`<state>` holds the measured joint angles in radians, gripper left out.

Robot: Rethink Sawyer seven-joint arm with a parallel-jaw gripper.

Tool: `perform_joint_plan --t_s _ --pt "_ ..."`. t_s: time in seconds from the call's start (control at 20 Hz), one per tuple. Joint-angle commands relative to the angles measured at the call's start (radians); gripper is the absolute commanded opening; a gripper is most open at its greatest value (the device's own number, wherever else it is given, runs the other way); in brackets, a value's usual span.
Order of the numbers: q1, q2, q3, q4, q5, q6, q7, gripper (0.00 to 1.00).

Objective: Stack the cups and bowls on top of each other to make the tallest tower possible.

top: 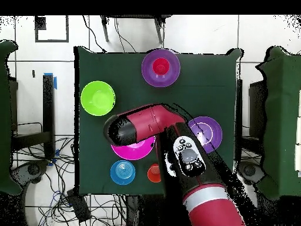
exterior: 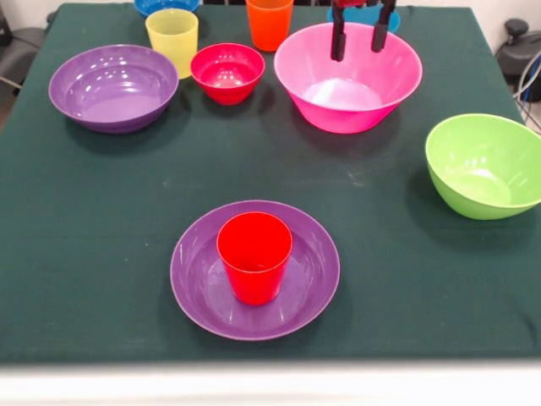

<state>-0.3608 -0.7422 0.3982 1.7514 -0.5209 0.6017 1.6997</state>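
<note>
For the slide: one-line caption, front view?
Open gripper hovers above the pink bowl; red cup stands upright in the near purple plate.

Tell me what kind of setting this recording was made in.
Most likely a robotics lab or test room, not a home. A red robot arm reaches over a table draped in dark green cloth, loose cables trail across the white tiled floor, and bright plastic bowls such as the pink bowl are laid out.

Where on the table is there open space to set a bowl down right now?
Bare cloth lies between the purple plate, the purple bowl and the pink bowl, also the near corners under the green bowl. The far edge is crowded.
</note>
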Motion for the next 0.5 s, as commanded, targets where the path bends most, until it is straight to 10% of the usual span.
perform_joint_plan --t_s 0.05,0.5 --pt "0.03 0.076 -0.089 -0.001 -0.067 -0.024 0.099 1.0" --pt "0.092 0.158 -0.147 -0.087 -0.076 -0.082 0.145 1.0"
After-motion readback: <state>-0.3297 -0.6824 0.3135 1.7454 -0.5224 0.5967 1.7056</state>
